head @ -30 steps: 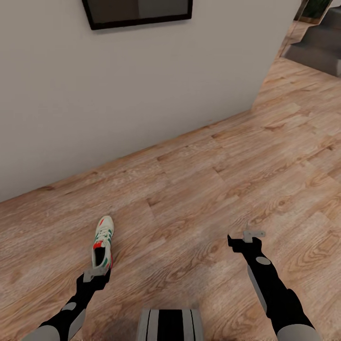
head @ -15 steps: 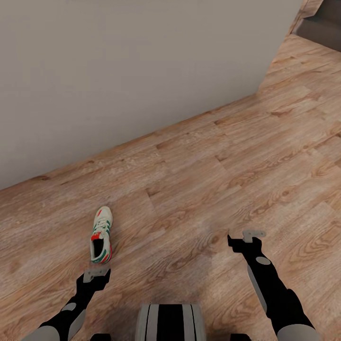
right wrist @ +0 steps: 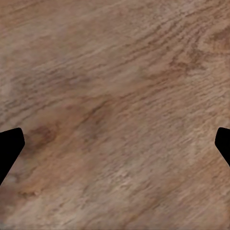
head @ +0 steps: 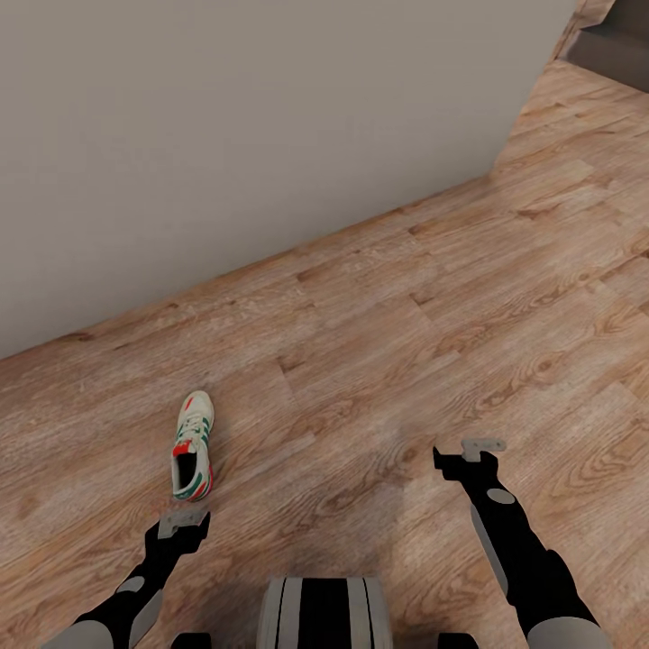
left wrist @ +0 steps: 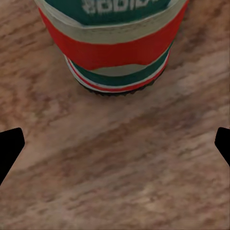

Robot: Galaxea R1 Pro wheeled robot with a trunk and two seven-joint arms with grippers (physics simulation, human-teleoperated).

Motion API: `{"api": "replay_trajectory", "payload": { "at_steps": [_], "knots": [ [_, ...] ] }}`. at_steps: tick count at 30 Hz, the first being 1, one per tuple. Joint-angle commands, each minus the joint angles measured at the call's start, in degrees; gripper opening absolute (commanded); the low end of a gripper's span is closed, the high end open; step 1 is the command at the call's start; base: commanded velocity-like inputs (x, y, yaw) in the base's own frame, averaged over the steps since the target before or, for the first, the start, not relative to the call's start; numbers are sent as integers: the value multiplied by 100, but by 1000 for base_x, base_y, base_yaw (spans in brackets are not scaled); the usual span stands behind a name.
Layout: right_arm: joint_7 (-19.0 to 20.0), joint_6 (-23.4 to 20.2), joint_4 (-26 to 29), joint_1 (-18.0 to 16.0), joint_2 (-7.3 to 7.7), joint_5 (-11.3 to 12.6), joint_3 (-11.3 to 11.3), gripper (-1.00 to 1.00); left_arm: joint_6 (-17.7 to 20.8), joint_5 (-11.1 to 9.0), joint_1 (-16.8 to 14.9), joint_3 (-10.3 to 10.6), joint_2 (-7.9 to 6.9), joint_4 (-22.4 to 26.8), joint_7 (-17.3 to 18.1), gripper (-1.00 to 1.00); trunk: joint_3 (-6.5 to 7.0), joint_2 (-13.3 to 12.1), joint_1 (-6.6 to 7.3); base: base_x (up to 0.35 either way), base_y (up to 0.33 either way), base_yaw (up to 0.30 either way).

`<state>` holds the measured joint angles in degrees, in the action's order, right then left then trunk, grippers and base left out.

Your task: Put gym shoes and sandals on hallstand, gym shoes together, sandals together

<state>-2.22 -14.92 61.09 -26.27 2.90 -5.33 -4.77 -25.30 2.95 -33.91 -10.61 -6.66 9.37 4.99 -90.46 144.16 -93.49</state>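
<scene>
Your left gripper (head: 185,521) hovers spread wide just behind the red heel of one gym shoe (head: 193,445), which lies on the corridor floor (head: 406,315). Your right gripper (head: 469,451), fingers also apart, hangs empty over bare planks

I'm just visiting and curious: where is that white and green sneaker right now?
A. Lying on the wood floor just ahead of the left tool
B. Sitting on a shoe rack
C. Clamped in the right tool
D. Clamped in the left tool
A: the gym shoe lies on the corridor floor, its heel toward the open left tool, untouched.
</scene>
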Motion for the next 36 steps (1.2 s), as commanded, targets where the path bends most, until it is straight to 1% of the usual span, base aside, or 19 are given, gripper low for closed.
{"api": "replay_trajectory", "payload": {
  "at_steps": [1, 9, 22, 36],
  "knots": [
    [-6, -38, 9, -1, 0, -56, 3, 100, -17, 30, -3, -49, 0, -5, 37, 100, -3, 1, 1, 9, 0, 0],
    [-6, -38, 9, -1, 0, -56, 2, 100, -89, 30, -2, -47, 2, -5, 37, 100, -4, 1, 1, 174, 0, 0],
    [-6, -39, 9, -1, 0, -56, 2, 100, -114, 28, -3, -52, -2, -5, 37, 100, -4, 1, 1, 33, 0, 0],
    [-6, -38, 9, -1, 0, -56, 2, 100, -115, 23, -3, -56, -4, -12, 37, 100, -4, 1, 1, 85, 18, 0]
  ]
}}
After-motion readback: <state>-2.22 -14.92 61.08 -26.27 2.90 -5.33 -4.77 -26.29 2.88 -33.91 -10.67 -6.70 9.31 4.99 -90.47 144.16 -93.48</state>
